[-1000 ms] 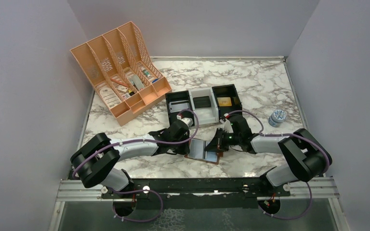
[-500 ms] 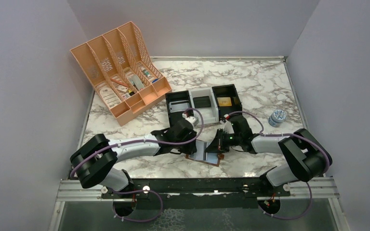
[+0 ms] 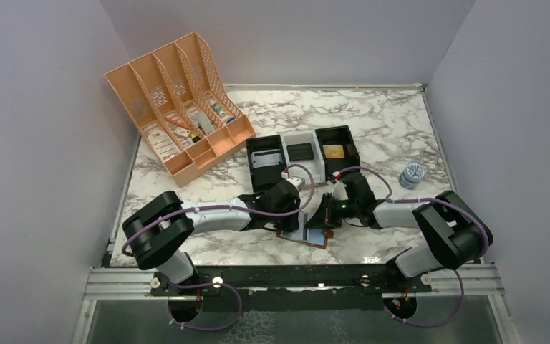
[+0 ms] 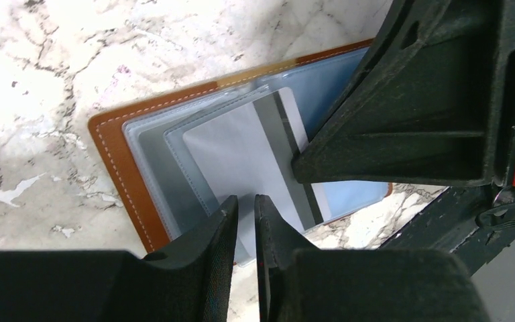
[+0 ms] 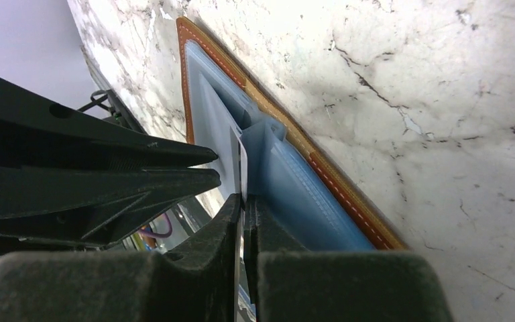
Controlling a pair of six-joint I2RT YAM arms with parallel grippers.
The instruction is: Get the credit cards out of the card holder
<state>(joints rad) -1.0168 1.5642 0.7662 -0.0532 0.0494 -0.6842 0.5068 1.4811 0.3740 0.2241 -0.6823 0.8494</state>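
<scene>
Right wrist: credit card [image 4: 235, 151] edge pinched by closed right gripper [image 5: 243, 201]; best drawn straight out while card holder [image 4: 117, 171] is pinned; left gripper [image 4: 247, 204] nearly closed, hold unclear.

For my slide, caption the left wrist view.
Left gripper at a pale grey plastic card in an open brown leather wallet.

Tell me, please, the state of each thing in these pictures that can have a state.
card holder: open, lying flat on the table, inner pockets up.
credit card: not yet out, one edge pinched by the right gripper.
right gripper: shut on the credit card.
left gripper: jaws a narrow gap apart at the card's near edge; grip unclear.
</scene>
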